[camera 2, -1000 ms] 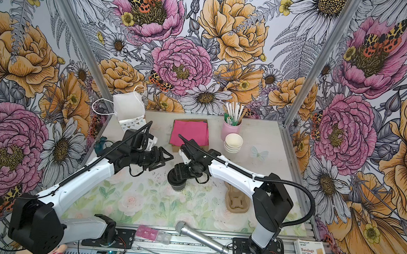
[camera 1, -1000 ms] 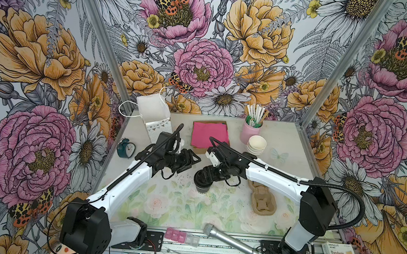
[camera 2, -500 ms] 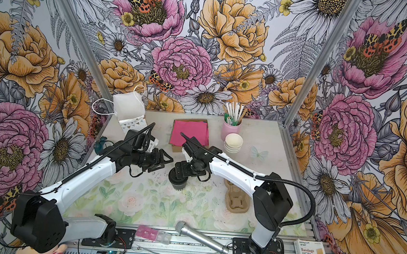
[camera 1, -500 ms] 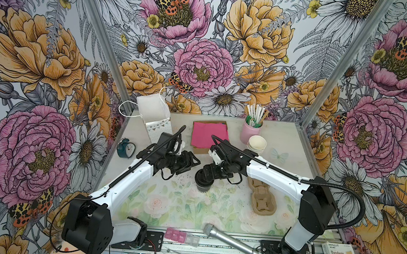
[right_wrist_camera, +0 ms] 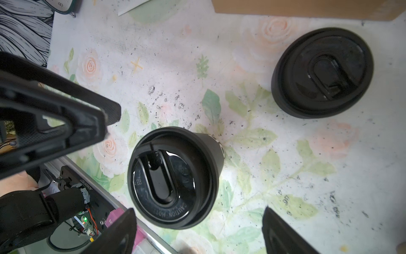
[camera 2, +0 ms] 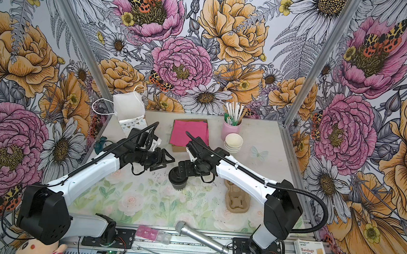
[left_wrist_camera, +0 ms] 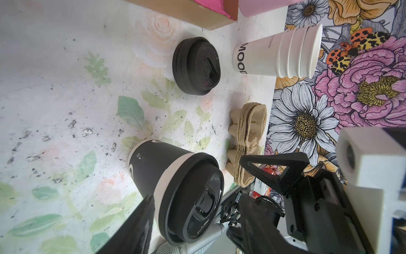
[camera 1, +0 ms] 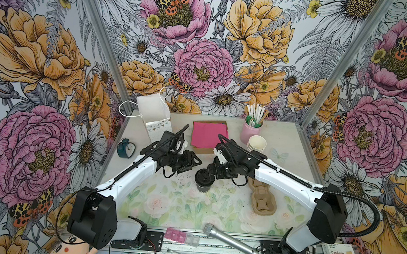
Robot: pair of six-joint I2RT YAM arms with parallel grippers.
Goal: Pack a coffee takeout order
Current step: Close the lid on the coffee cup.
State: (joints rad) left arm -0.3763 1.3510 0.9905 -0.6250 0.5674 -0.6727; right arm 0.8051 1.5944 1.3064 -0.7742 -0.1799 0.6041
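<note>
A dark-printed paper cup (camera 1: 203, 186) with a white band under its rim stands mid-table, a round black lid (right_wrist_camera: 173, 182) seated on it. My right gripper (right_wrist_camera: 197, 237) hovers just above the lid, open, its fingers (right_wrist_camera: 118, 233) wide on either side and clear of it. My left gripper (camera 1: 195, 161) is open beside the cup toward the back left, not touching it; the left wrist view shows the lidded cup (left_wrist_camera: 175, 187) close in front of its fingers. The pink napkin (camera 1: 209, 134) lies on a brown cardboard tray at the back.
A white paper bag (camera 1: 153, 114) stands back left, a teal clock (camera 1: 125, 148) beside it. Stacked white cups (camera 1: 256, 143) and a pink pot of stirrers (camera 1: 251, 130) stand back right. A brown carrier (camera 1: 263, 197) lies right of the cup. Spare black lids (left_wrist_camera: 196, 66) are stacked nearby. A microphone (camera 1: 227, 240) lies along the front edge.
My right gripper has opened wider over the lid and let it go. The cup and the left arm have hardly moved.
</note>
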